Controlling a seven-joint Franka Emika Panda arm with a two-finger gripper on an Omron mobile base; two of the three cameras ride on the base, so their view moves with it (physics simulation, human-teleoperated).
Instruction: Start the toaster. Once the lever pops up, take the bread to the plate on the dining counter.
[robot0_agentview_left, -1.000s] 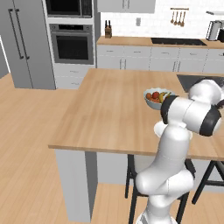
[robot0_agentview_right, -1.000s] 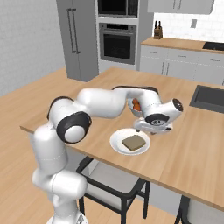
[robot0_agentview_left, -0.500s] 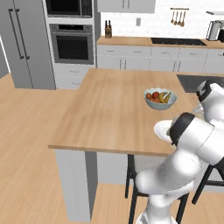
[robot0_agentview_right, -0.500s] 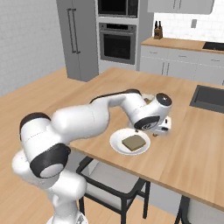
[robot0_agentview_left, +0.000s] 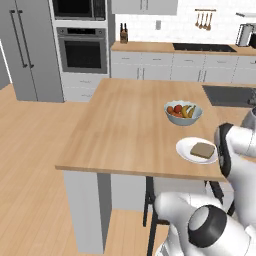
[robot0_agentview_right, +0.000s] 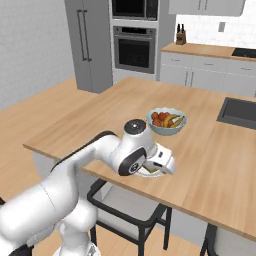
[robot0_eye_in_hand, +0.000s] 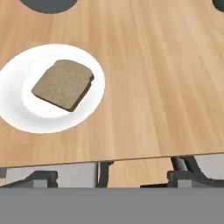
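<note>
- On the counter (robot0_agentview_left: 125, 130) near its front edge, we see the bread (robot0_agentview_left: 202, 150) lying flat on the plate (robot0_agentview_left: 186, 149).
- From the right base view, our arm covers most of the plate (robot0_agentview_right: 150, 172); we cannot make out the bread there.
- Our gripper (robot0_agentview_right: 167, 162) hangs well above the counter, to the right of the plate, jaws spread wide and holding nothing.
- Just behind the plate stands a fruit bowl (robot0_agentview_left: 183, 113).
- Left of the plate, the wooden top lies bare to its edge.

Hidden and cut-off parts

In the right base view the white arm covers most of the round white plate (robot0_agentview_right: 150, 172); in the hand view the picture's left edge clips that plate's rim (robot0_eye_in_hand: 8, 109).
</note>
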